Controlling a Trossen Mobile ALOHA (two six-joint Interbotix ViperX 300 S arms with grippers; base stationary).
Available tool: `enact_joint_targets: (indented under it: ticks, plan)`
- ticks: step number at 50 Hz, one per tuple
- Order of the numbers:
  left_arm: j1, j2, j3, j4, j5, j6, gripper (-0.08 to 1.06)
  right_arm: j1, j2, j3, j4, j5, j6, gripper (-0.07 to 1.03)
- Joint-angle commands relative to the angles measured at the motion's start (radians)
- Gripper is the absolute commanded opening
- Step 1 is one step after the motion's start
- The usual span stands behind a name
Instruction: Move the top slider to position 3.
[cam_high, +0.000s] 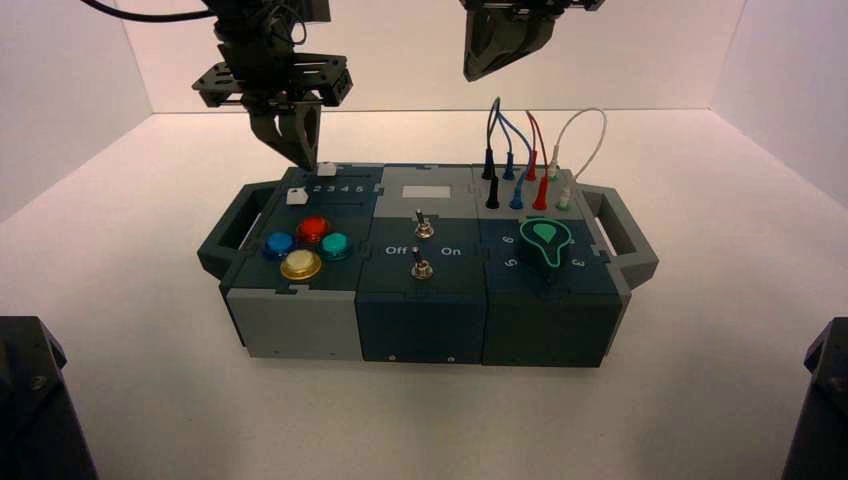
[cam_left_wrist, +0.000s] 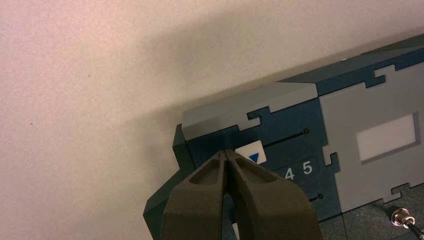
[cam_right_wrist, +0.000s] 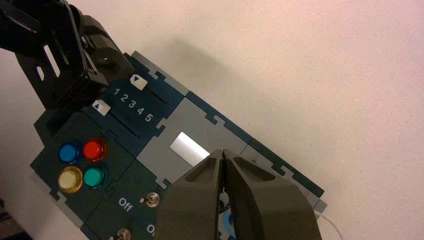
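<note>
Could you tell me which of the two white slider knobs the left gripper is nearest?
The top slider, on the track farther from the coloured buttons. The left gripper sits right beside it, while the other white knob lies nearer the buttons.

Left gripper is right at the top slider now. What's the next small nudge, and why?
Probably a short push along the slot toward the higher numbers. The right wrist view shows the top slider sitting near 2. The left gripper, fingers closed, sits at the knob's low-number side, so it is already placed to push the knob. The right gripper hangs idle above the box.
</note>
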Motion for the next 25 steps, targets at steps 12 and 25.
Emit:
enact_joint_targets:
  ticks: [12,25]
  plan:
    - [-0.021,-0.014,-0.026,-0.003,-0.003,0.002,-0.03,0.002,-0.011,-0.031,-0.003,-0.003,-0.002,-0.02]
    - [-0.034,-0.012,-0.028,-0.003,0.0,0.002,-0.03,0.0,-0.009,-0.032,-0.003,-0.002,-0.003,-0.02]
